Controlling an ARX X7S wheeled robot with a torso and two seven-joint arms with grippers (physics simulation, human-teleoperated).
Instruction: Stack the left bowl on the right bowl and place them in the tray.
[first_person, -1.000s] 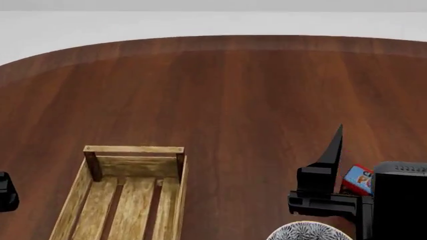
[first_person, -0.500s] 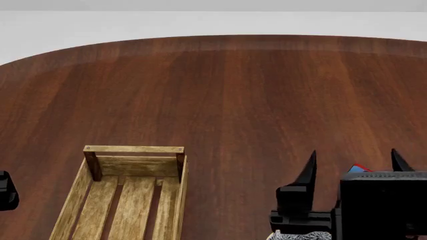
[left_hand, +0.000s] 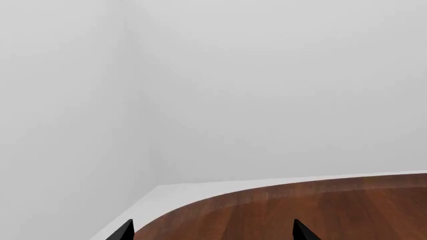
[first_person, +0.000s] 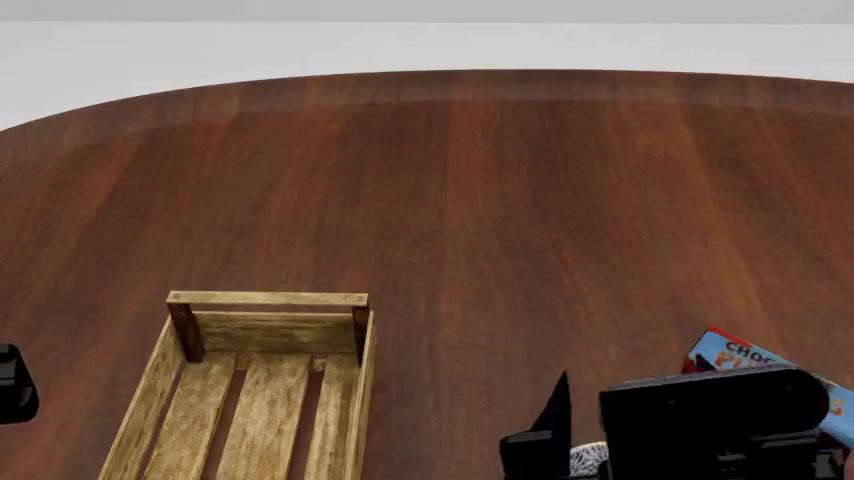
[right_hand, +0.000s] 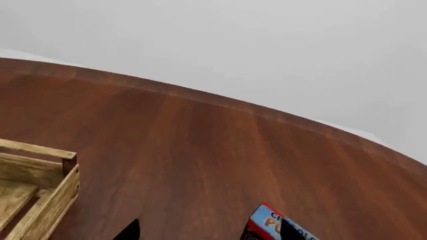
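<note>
The light-wood tray (first_person: 267, 390) lies at the near left of the table, and its end shows in the right wrist view (right_hand: 37, 187). Only a sliver of a grey-patterned bowl (first_person: 587, 460) shows at the bottom edge, under my right gripper (first_person: 647, 420). The other bowl is out of view. In the right wrist view my right gripper (right_hand: 210, 232) has its fingertips (right_hand: 130, 231) wide apart with nothing held between them. My left gripper (left_hand: 213, 232) is open and empty, pointing past the table edge at the wall. A bit of the left arm (first_person: 11, 385) shows left of the tray.
A blue chocolate pudding box (first_person: 761, 365) lies just right of my right gripper, and shows close to one fingertip in the right wrist view (right_hand: 270, 226). The round dark-wood table (first_person: 441, 200) stretches far ahead to its curved far edge.
My right gripper has moved left and toward the near edge, dropping low in the head view. It now covers most of the patterned bowl. More of the pudding box shows.
</note>
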